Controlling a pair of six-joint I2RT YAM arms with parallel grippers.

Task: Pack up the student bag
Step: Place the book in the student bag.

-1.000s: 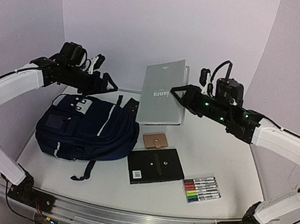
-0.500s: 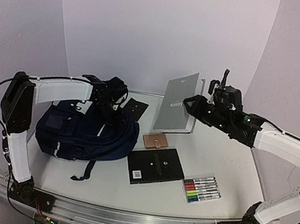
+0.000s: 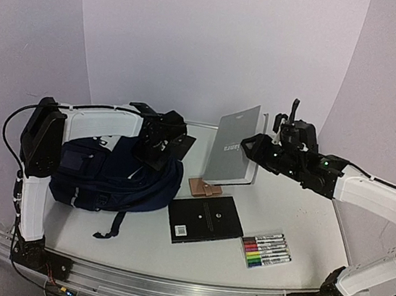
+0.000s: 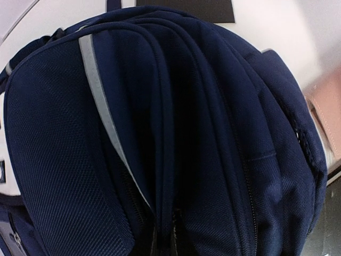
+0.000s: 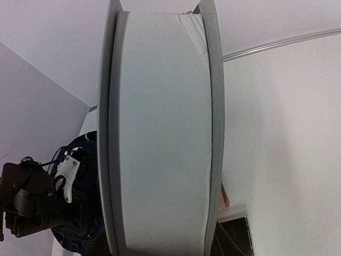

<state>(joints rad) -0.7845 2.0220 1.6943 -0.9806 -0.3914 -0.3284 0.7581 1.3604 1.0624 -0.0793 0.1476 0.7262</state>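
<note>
Top external: left gripper (image 3: 155, 148) closed at top of student bag (image 3: 99, 175), likely to open it; right gripper (image 3: 251, 146) clamps grey book (image 3: 231, 146) upright, staged for insertion.

Left arm (image 3: 99, 122): white shells, black joints, black base (image 3: 27, 253). A thin black cable (image 3: 11, 123) loops at the elbow, far back from the left gripper (image 3: 152, 155). That gripper is black, with a small white plastic part (image 5: 66, 170) on the block behind it. Right arm (image 3: 374, 197): same white shells, black joints. A row of green lights (image 3: 304, 162) sits just behind the right gripper (image 3: 248, 146). A black cable loop (image 3: 295, 106) stands above and behind it.
</note>
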